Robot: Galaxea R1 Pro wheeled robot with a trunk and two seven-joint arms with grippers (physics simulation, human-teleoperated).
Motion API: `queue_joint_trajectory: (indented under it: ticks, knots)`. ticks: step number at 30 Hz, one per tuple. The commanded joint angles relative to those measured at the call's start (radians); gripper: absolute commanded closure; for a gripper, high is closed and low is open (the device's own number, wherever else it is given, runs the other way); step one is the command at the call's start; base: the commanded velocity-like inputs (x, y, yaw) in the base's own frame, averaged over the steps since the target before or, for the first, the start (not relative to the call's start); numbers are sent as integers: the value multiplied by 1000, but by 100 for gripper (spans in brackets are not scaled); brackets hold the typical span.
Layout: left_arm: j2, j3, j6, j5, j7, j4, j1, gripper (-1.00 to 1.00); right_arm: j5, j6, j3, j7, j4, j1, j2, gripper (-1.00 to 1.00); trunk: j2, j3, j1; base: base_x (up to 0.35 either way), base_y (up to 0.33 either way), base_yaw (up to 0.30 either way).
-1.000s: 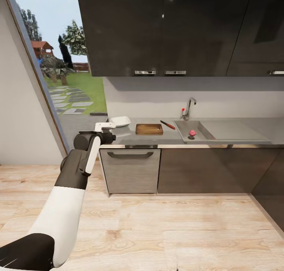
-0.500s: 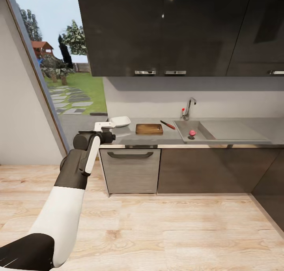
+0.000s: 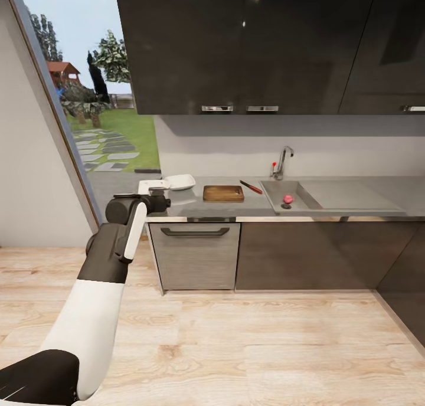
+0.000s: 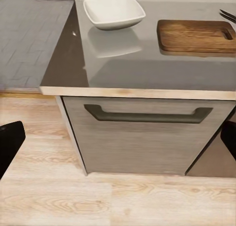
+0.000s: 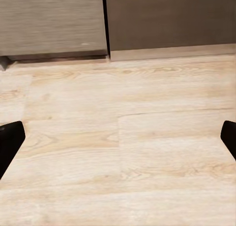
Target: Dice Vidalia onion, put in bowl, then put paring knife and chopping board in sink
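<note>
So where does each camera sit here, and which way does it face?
Head view: high, facing the countertop and sink; left arm raised.
Left wrist view: on the left arm, looking down at bowl, chopping board; fingertips spread.
Right wrist view: aimed at the wooden floor; fingertips spread.
Head and left wrist share bowl and board.

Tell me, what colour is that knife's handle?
Red: the paring knife lies beside the chopping board; head view shows it best.

No writing, label, brand or number can be read anywhere in these views. The cabinet fronts [image 3: 248, 46] are plain. The chopping board [image 4: 196, 36] and bowl [image 4: 114, 11] carry no marks either.
</note>
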Motion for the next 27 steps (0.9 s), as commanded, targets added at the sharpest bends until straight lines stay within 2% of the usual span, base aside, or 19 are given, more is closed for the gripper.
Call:
queue_joint_trajectory:
  ticks: [1,17,27]
  knots:
    - [0,-1,4,7,8,-1,-1,-100,-4,-3,7,-6,1,-1,1,-100,-2,-2,1,0,0,0]
    - [2,-1,4,8,8,7,-1,-100,-3,-1,8,-6,0,-1,5,-100,-2,-2,1,0,0,0]
    - [4,-1,4,7,8,10,-1,-100,-4,9,6,-10,0,-2,-7,-100,-2,-2,1,0,0,0]
